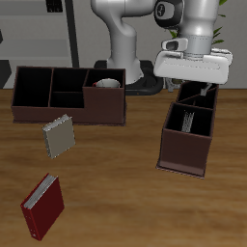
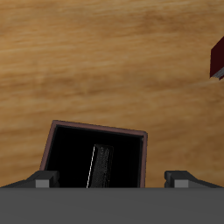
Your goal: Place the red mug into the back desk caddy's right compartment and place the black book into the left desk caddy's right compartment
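Wrist view shows the black book (image 2: 101, 166), thin, stiff and light, upright inside the left caddy (image 1: 189, 135) under the spread, empty gripper (image 2: 109, 179), best retaken by pinching its narrow top edge.

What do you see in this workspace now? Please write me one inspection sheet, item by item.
Surface: wooden table, no spill seen.
Job's things: red mug sits in the end compartment of the back desk caddy; black book stands on edge inside a compartment of the left desk caddy, directly under the gripper.
Clutter: grey-beige patterned book and red book lie on the table, outside both caddies.
Grippers: gripper above the caddy, fingers spread wide, holding nothing.
Cables: nothing seen.
Surroundings: dark shelving behind the table.
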